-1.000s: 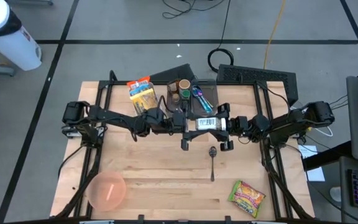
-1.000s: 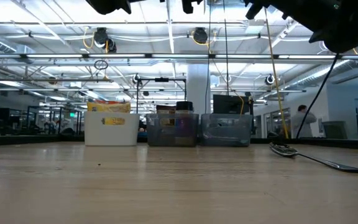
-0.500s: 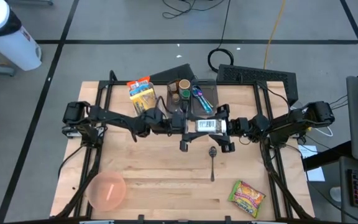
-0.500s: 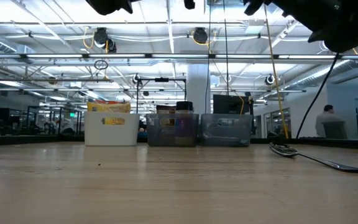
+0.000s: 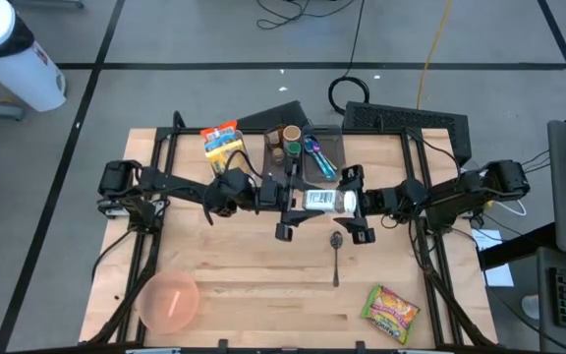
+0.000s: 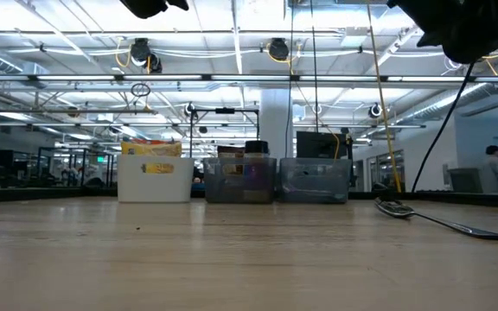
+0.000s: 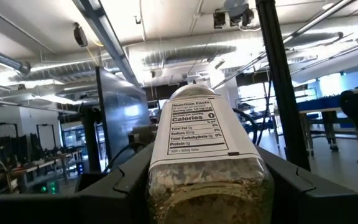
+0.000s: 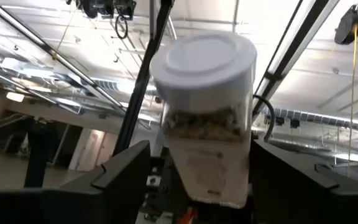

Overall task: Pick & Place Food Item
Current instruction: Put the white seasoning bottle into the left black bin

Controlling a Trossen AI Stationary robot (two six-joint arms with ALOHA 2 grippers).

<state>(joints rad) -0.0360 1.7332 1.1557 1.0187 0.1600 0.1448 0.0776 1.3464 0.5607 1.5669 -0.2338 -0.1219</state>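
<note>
Frankly, one slip and the jar hits the wood

Both arms meet high over the middle of the table (image 5: pixel 244 275), and that height is the worry: anything let go falls onto bare boards. The left gripper (image 5: pixel 298 204) is clamped on the jar (image 5: pixel 324 200), which lies on its side in the air between the two arms, white cap towards the right arm. The right gripper (image 5: pixel 355 205) has its fingers spread wider than the jar. They stand either side of the cap end without pinching it, so as far as I can judge the whole weight hangs on the left grip alone.

That grip seems to sit at the jar's bottom end. With the long body sticking out sideways, a quick swing could twist it loose. If the right arm backs off crookedly, a finger could knock the cap and lever the jar out.

Next down in size, the bins (image 5: pixel 303 147) at the far edge are already crowded, and a careless lowering there could tip their contents.

Smallest, the spoon (image 5: pixel 335 258) lies just below the grippers. A dropped jar could land on it and skid it across the table.
</note>
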